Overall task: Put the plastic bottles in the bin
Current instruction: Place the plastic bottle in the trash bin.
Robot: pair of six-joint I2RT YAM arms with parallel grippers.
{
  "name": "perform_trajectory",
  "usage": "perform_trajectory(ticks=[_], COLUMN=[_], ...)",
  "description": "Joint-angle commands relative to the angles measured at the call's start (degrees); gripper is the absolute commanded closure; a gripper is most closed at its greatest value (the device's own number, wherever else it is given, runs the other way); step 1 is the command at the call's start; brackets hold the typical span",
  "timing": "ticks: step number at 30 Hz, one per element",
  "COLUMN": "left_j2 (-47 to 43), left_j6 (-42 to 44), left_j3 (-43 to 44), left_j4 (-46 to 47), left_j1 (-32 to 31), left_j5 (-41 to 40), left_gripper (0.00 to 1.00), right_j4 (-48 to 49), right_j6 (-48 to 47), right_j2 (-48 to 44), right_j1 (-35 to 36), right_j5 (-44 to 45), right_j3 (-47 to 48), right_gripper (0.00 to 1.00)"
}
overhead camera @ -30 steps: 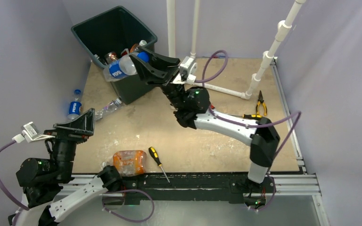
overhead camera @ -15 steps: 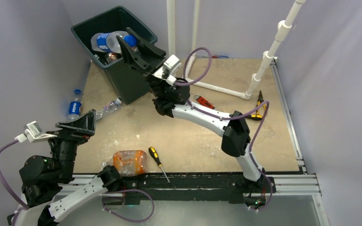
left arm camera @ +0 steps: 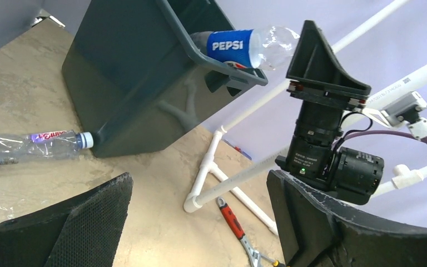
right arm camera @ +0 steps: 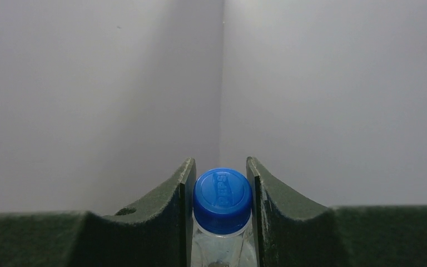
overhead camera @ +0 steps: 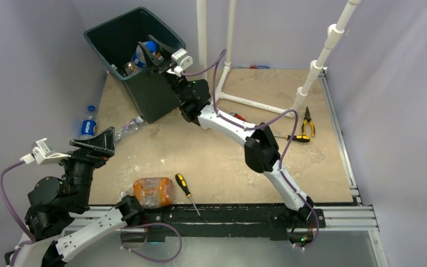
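My right gripper (overhead camera: 154, 51) is shut on a clear Pepsi bottle (overhead camera: 140, 55) at its neck and holds it above the dark bin (overhead camera: 97, 41), near the bin's right rim. In the right wrist view the blue cap (right arm camera: 222, 197) sits clamped between my fingers (right arm camera: 180, 189). In the left wrist view the Pepsi bottle (left arm camera: 244, 47) hangs over the bin's rim (left arm camera: 222, 69). My left gripper (overhead camera: 97, 146) is open and empty, low at the left. A blue-label bottle (overhead camera: 87, 127), a clear bottle (overhead camera: 127, 128) and a crushed orange bottle (overhead camera: 153, 191) lie on the floor.
A screwdriver (overhead camera: 186, 189) lies beside the orange bottle. A red wrench (left arm camera: 233, 219), pliers (overhead camera: 308, 120) and a second screwdriver (overhead camera: 292, 138) lie at the right. A white pipe frame (overhead camera: 256, 104) stands at the back. Other bottles (overhead camera: 129, 68) lie inside the bin.
My right arm has stretched towards the far left and carried the Pepsi bottle from the bin's near corner to above its inside. The left arm has barely moved.
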Motion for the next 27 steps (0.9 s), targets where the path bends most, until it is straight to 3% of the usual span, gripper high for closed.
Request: perform_trajectory(ticks=[1, 3, 5, 10, 14, 18, 27], left_j2=[0.94, 1.18, 1.45, 1.97, 2.18, 2.5, 8.75], left_j6=[-0.24, -0.03, -0.03, -0.16, -0.82, -3.41, -12.81], left_j3=[0.09, 0.11, 0.15, 0.17, 0.45, 0.64, 1.68], left_j4=[0.96, 1.07, 1.13, 1.33, 1.08, -0.22, -9.06], left_j1=[0.06, 0.06, 0.06, 0.06, 0.06, 0.06, 0.06], left_j5=[-0.55, -0.49, -0.36, 0.36, 0.79, -0.25, -4.86], left_gripper=[0.09, 0.09, 0.09, 0.08, 0.08, 0.03, 0.01], right_j4=[-1.76, -2.48, -3.21, -4.94, -5.14, -4.07, -3.67], right_j6=[2.99, 3.45, 3.83, 5.08, 6.61, 7.08, 13.77], right_j2=[-0.74, -0.66, -0.76, -2.15, -4.54, -11.16, -39.88], right_j1=[0.25, 0.25, 0.25, 0.42, 0.8, 2.82, 7.16], right_j5=[0.07, -0.2, -0.47, -1.24, -2.51, -4.56, -10.95], right_j3=[4.68, 5.13, 5.63, 6.74, 6.1, -0.41, -37.14], right_gripper=[0.95, 0.66, 0.44, 0.12, 0.02, 0.01, 0.01])
